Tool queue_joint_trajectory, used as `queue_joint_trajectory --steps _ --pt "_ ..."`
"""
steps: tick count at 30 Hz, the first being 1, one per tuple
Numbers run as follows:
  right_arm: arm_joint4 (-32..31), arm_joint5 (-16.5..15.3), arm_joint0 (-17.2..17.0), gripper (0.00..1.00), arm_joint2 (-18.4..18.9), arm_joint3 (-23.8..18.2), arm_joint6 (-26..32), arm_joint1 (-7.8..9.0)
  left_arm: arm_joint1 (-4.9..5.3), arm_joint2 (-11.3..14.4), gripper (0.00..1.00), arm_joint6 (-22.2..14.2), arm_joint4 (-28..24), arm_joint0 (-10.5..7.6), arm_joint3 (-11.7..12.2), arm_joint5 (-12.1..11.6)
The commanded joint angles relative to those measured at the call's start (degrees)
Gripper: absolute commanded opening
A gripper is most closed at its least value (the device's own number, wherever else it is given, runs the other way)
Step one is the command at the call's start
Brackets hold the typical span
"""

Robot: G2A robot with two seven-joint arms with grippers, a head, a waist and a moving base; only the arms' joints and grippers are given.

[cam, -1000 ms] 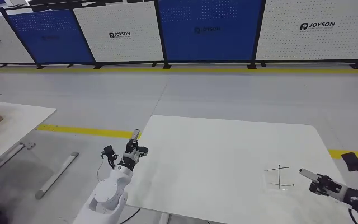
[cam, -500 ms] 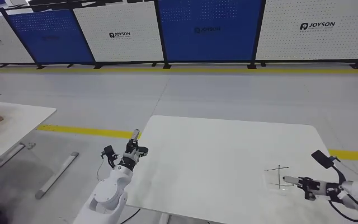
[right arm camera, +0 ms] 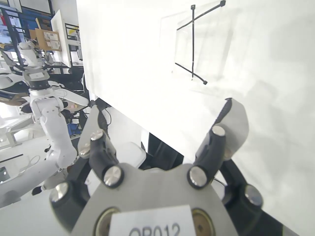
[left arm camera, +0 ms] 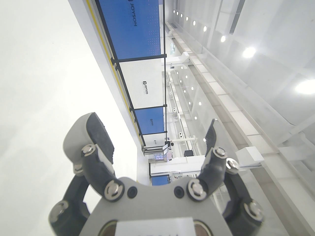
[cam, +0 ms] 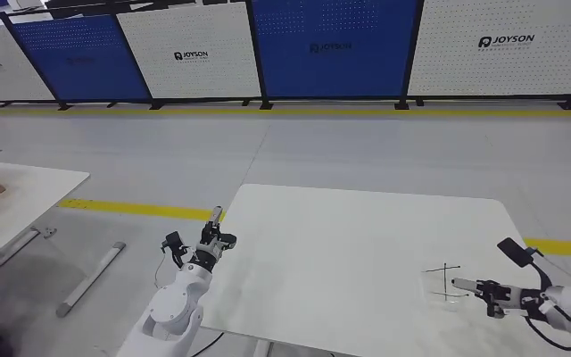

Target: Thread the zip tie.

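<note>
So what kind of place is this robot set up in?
Likely a robotics lab or factory hall: blue and white pegboard partitions, a yellow floor line, and rows of ceiling lights high overhead. Zip ties lie on a white table.

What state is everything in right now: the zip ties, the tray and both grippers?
Zip ties: three, straight, none threaded, one lying across the other two.
Clear tray: flat on the table, holding the zip ties.
Right gripper: open, empty, just short of the clear tray.
Left gripper: open, empty, by the table's opposite edge, far from the clear tray.
</note>
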Motion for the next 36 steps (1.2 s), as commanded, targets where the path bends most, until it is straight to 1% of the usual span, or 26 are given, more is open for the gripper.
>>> queue_joint_trajectory --steps 1,2,4,8,12,13,26,28,29,30,32,33,36 --pt "-1.36 -0.85 0.22 1.0 -0.66 0.43 0.0 0.32 0.0 0.0 1.0 0.0 0.0 0.0 0.0 0.0" --pt "-1.59 -1.46 0.71 1.0 -1.21 0.69 0.0 0.69 0.0 0.0 1.0 0.0 0.0 0.0 0.0 0.0" --pt "-3.82 -0.29 1.62 1.0 -2.92 0.78 0.0 1.8 0.0 0.0 1.0 0.0 0.0 0.0 0.0 0.0" --pt "-2.67 1.08 4.54 1.0 -7.27 2.86 0.0 4.18 0.0 0.0 1.0 0.0 0.0 0.0 0.0 0.0" --pt "-2.55 0.99 8.01 1.0 -14.05 4.56 0.0 6.71 0.0 0.0 1.0 0.0 0.0 0.0 0.0 0.0" --pt "-0.89 1.3 9.28 1.0 -15.35 5.61 0.0 7.24 0.0 0.0 1.0 0.0 0.0 0.0 0.0 0.0" --pt "-0.89 1.3 9.28 1.0 -15.35 5.61 0.0 7.24 0.0 0.0 1.0 0.0 0.0 0.0 0.0 0.0" --pt "0.85 2.52 9.79 1.0 -13.89 6.82 -2.76 7.18 0.0 0.0 1.0 0.0 0.0 0.0 0.0 0.0" --pt "1.04 2.67 9.6 1.0 -13.77 6.83 -3.57 7.16 0.0 0.0 1.0 0.0 0.0 0.0 0.0 0.0" --pt "0.36 3.75 9.65 1.0 -13.8 6.26 -4.2 7.18 0.0 0.0 1.0 0.0 0.0 0.0 0.0 0.0" --pt "-1.05 5.1 10.12 1.0 -14.47 5.24 -3.81 7.2 0.0 0.0 1.0 0.0 0.0 0.0 0.0 0.0" --pt "-1.44 6.4 10.83 1.0 -15.16 5.21 -3.12 7.12 0.0 0.0 1.0 0.0 0.0 0.0 0.0 0.0" --pt "-1.24 6.53 13.72 1.0 -17.52 7.07 -0.22 6.75 0.0 0.0 1.0 0.0 0.0 0.0 0.0 0.0"
